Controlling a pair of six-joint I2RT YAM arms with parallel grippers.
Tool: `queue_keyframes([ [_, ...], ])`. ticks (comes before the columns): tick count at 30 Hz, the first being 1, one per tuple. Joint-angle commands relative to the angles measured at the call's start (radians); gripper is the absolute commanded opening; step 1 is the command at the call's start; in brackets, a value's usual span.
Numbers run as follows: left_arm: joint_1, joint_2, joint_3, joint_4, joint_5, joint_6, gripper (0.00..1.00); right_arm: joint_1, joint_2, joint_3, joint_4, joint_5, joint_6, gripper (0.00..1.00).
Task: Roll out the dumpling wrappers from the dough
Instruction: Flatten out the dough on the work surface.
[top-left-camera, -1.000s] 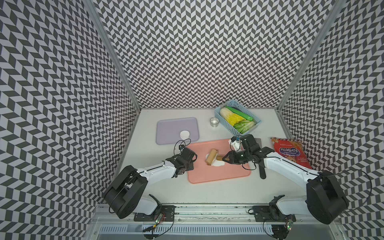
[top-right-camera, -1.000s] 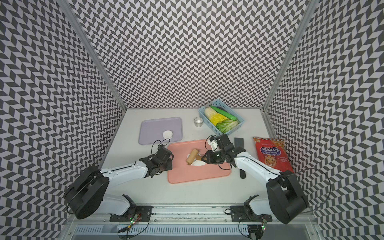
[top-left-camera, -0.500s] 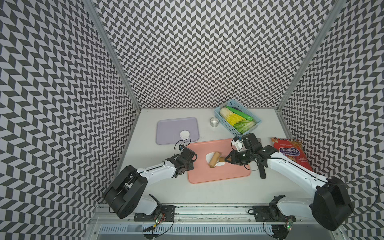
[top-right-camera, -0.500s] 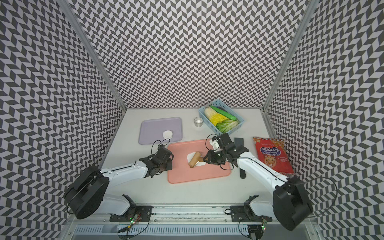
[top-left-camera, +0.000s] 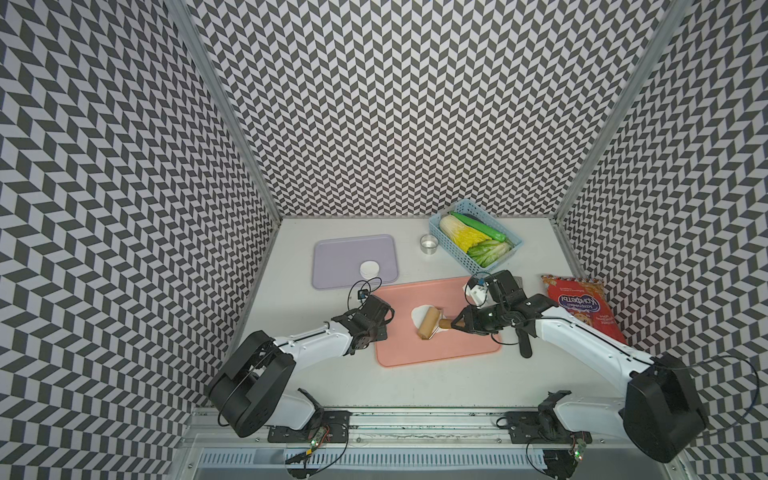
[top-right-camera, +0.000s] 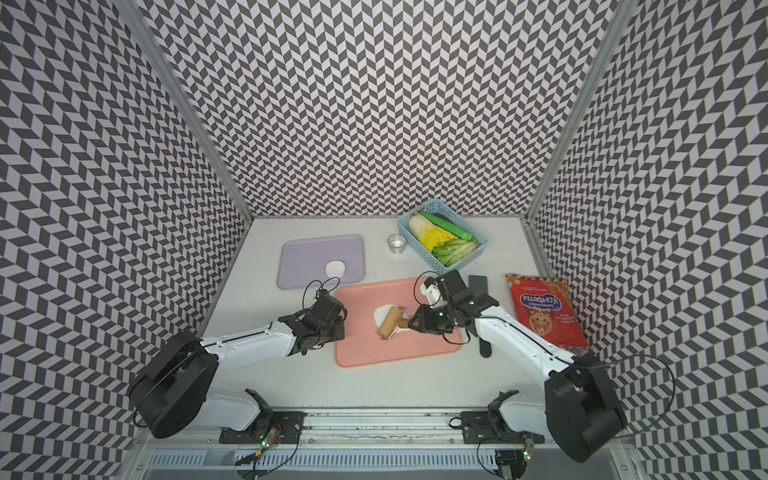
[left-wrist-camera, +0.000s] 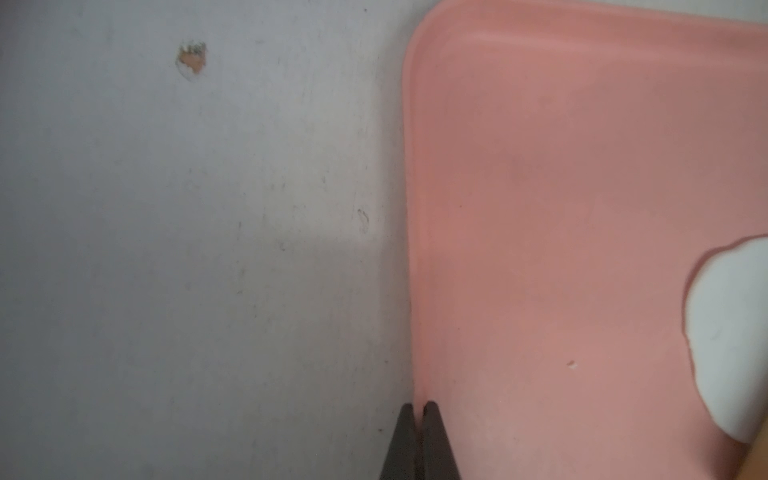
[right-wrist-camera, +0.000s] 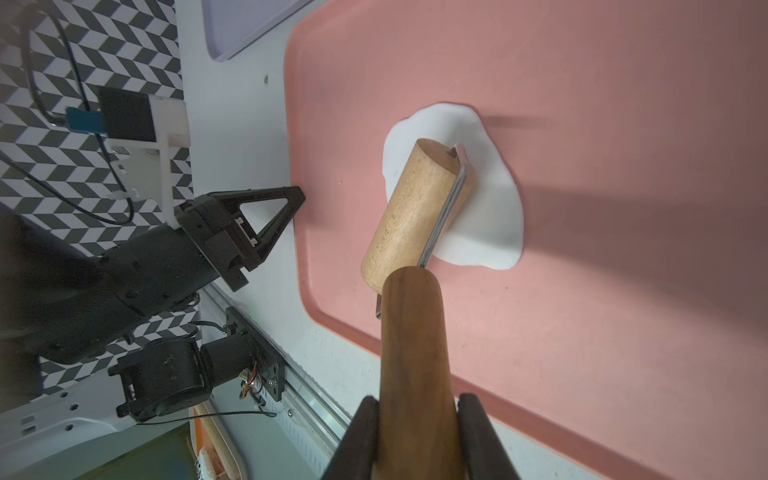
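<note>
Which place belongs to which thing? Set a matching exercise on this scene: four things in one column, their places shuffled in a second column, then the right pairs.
Things
1. dough
2. dumpling wrapper
3. metal ring cup
4. cabbage

Places
A. in the blue basket
B. on the pink tray, under the wooden roller
C. on the lilac tray
D. on the table, between the lilac tray and the blue basket

Pairs: 1-B, 2-C, 3-D, 4-A
</note>
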Motion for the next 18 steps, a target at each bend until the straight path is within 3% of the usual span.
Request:
queue_keyframes([
  [1,-0.006,0.010,-0.011,-0.044,0.017,0.023,0.00,-0.006,0.084,-0.061,-0.081,0.227,0.016,0.00],
  [18,-0.004,0.010,-0.013,-0.045,0.015,0.024,0.00,0.056,0.224,-0.041,0.044,0.214,0.083,0.00],
])
